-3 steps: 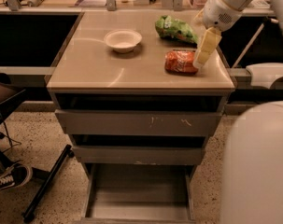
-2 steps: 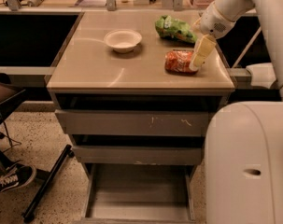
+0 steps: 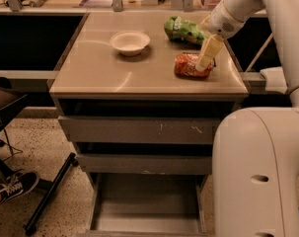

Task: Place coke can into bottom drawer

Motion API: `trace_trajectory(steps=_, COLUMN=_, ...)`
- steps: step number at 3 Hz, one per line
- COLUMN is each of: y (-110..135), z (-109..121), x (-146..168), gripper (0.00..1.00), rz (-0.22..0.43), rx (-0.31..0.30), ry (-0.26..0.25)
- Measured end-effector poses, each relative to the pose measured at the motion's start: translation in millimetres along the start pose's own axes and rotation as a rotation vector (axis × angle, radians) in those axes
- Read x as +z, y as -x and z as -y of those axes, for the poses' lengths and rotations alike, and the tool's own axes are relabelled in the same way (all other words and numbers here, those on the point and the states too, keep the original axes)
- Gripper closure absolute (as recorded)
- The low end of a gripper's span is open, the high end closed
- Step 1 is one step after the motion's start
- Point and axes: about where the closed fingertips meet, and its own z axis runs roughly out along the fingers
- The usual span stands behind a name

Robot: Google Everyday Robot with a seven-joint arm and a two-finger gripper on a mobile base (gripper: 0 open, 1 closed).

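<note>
The coke can lies on its side on the right part of the cabinet top, red-orange with pale markings. My gripper reaches down from the upper right and sits at the can's right end, touching or just over it. The bottom drawer is pulled out below the two upper drawers, and its grey floor shows nothing in it.
A green chip bag lies behind the can and a white bowl stands at the top's middle. The scratched top drawer and the middle drawer are slightly out. My white body fills the lower right. A shoe and a black bar are on the floor at left.
My arm has swung further into view from the right and my body fills more of the lower right. The gripper stays at the can's right end. The can has not moved.
</note>
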Motion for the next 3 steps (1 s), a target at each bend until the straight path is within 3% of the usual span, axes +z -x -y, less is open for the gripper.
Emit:
trace_trajectory(steps=2, y=-24.3, z=-26.7, x=46.8, gripper=0.00, rz=0.039, rx=0.046, ry=0.105)
trace_trajectory(steps=3, y=-25.7, z=-28.9, x=53.1, gripper=0.00, rz=0.038, rx=0.050, ry=0.116)
